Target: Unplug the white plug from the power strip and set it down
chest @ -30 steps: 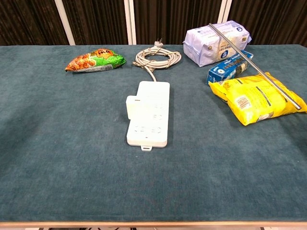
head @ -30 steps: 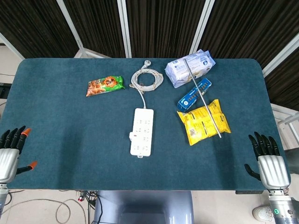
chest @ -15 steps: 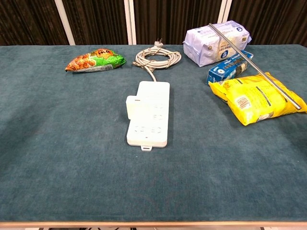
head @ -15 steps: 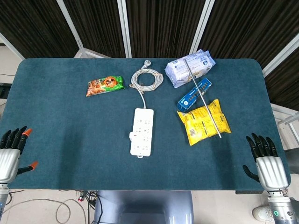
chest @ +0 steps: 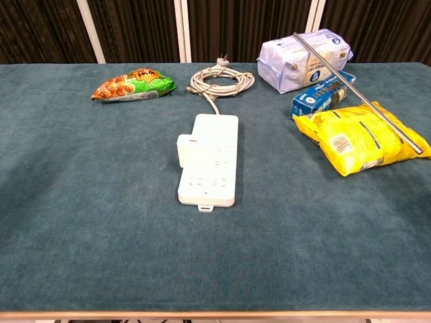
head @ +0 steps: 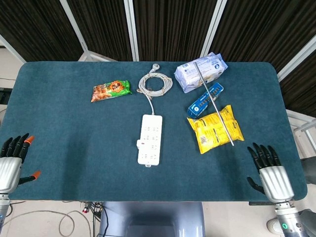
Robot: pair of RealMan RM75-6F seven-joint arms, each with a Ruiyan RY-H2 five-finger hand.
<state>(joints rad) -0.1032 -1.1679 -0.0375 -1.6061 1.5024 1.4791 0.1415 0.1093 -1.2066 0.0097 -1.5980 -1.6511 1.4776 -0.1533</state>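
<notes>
A white power strip (head: 150,138) (chest: 208,167) lies lengthwise in the middle of the green table. The white plug (head: 139,143) (chest: 189,149) sits in a socket on its left side, standing up from the strip. Its coiled grey cable (head: 154,83) (chest: 220,83) lies behind it. My left hand (head: 11,163) hangs open at the table's front left corner, fingers spread. My right hand (head: 269,173) is open over the front right edge, well right of the strip. Neither hand shows in the chest view.
An orange-green snack bag (head: 111,90) lies back left. At right are a white-blue pack (head: 200,71), a blue box (head: 205,99), a yellow bag (head: 215,128) and a metal rod (head: 215,108) laid across them.
My right hand has moved left and slightly forward over the table's front right edge. The left hand, strip and plug have not moved.
</notes>
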